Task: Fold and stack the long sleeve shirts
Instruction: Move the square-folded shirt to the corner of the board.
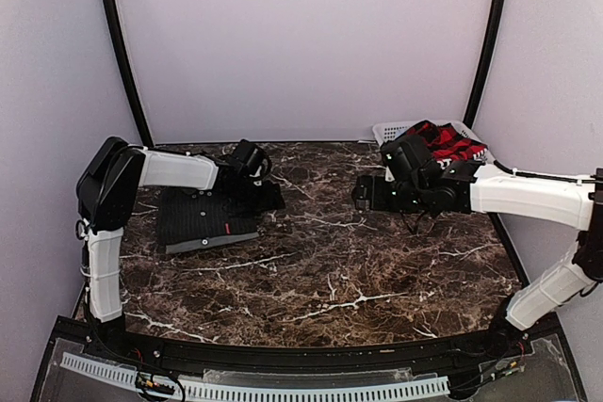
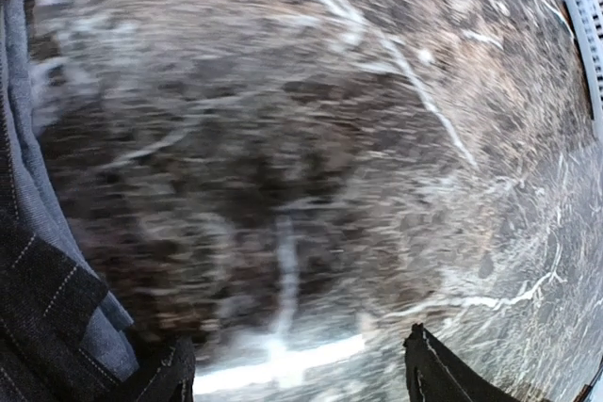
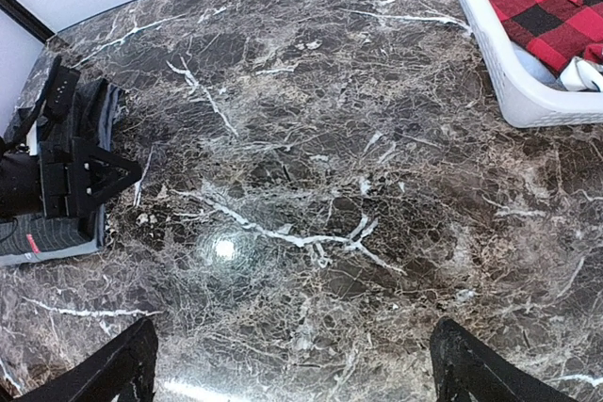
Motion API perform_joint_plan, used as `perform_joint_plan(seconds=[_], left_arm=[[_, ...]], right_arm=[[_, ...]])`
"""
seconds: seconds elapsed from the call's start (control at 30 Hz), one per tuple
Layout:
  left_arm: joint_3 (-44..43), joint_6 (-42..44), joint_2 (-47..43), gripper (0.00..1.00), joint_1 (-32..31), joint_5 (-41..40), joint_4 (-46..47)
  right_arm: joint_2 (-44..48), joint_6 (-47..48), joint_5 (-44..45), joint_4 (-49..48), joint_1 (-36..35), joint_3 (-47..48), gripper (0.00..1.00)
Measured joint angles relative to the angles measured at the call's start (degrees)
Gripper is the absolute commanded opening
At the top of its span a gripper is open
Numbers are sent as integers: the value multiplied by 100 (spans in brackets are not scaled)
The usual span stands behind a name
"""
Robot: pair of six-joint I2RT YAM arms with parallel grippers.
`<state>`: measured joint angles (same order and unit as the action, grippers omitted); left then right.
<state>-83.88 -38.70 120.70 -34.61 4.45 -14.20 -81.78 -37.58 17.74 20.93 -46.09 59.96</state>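
on the table [image 1: 358, 270] a pinstriped shirt [image 1: 198, 223] is laid folded; a plaid shirt [image 3: 546, 7] is kept in the basket [image 3: 509, 91]. the jaws of the left gripper [image 2: 301, 374] and right gripper [image 3: 301, 364] are spread, empty.

- Centre & near half of table [image 1: 330, 270]: bare marble, wide room for either gripper
- Back-left: folded pinstripe shirt [image 1: 198, 225] lies flat; left gripper [image 1: 271, 197] hangs at its rt edge, blocks that side
- Back-rt corner: white basket [image 1: 388, 129] w/ plaid shirt [image 1: 450, 143]; its walls bar a low sweep
- Right gripper [image 1: 360, 193] & forearm stretch across in front of basket
- Gap betw. the 2 grippers: open over bare top
- Back wall [image 1: 301, 44] & side walls hem the table edges
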Motion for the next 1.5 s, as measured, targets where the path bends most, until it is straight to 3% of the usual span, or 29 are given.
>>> perform_joint_plan(seconds=[0.6, 0.93, 1.5], left_arm=[[2070, 660, -1526, 75, 1012, 63, 59], [2188, 868, -1593, 75, 1648, 68, 118], [2332, 1110, -1784, 76, 1832, 192, -74]], right_arm=[[-339, 4, -170, -37, 0, 4, 98], [-367, 2, -249, -39, 0, 4, 98], [-367, 4, -251, -37, 0, 4, 98]])
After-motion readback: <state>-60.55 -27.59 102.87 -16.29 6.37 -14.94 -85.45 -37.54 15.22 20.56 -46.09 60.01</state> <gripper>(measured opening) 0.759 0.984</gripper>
